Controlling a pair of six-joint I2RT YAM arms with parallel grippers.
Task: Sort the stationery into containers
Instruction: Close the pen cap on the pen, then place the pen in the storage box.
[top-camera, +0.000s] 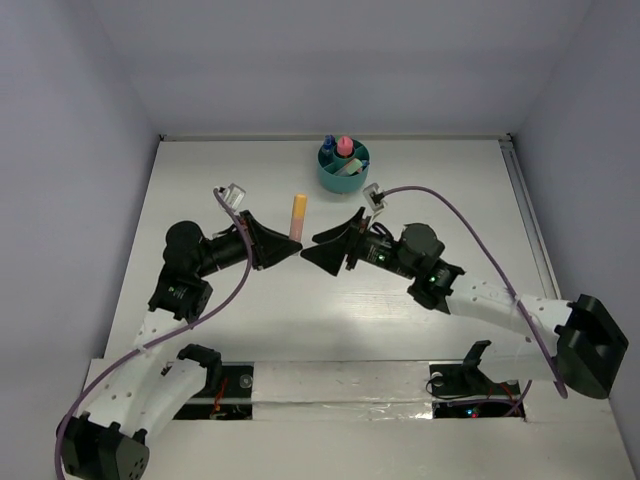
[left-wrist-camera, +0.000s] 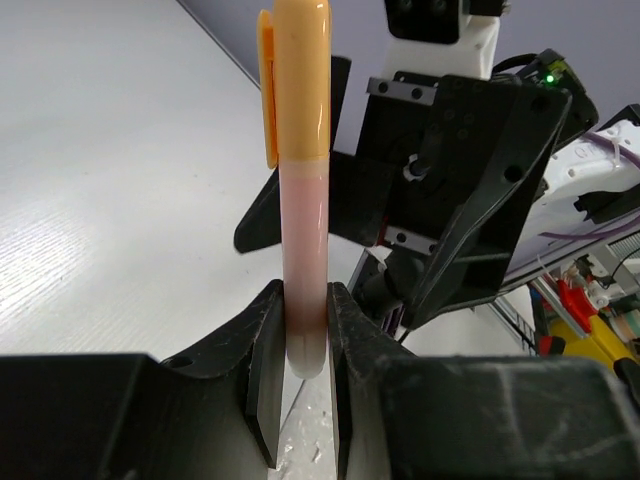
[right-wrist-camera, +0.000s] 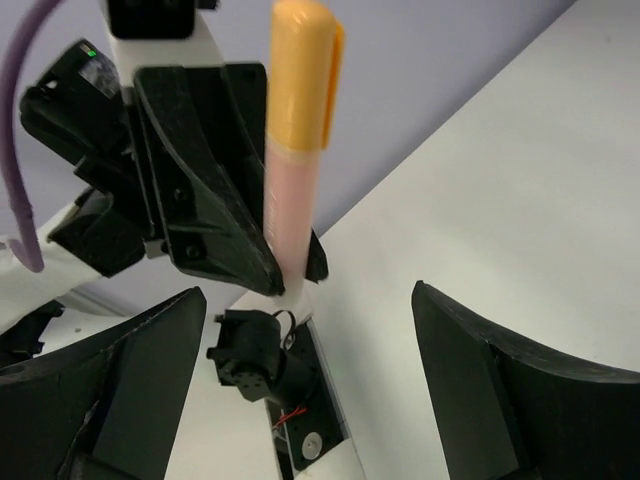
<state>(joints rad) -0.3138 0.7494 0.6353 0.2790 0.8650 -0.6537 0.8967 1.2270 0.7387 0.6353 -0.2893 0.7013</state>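
Highlighter (left-wrist-camera: 302, 200) base pinched between left pincer (left-wrist-camera: 304, 300) fingers; right pincer (right-wrist-camera: 305, 335) open, apart.

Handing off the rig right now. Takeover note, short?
Left gripper: shut on the orange-capped highlighter, gripped at its pink end, cap pointing away from the gripper.
Right gripper: open, jaws wide, facing the highlighter and not touching it.
Teal cup: far side of the table, already holding a pink-capped bottle, a blue-capped marker and other pieces too small to tell.
Left to do: get the highlighter into the cup.
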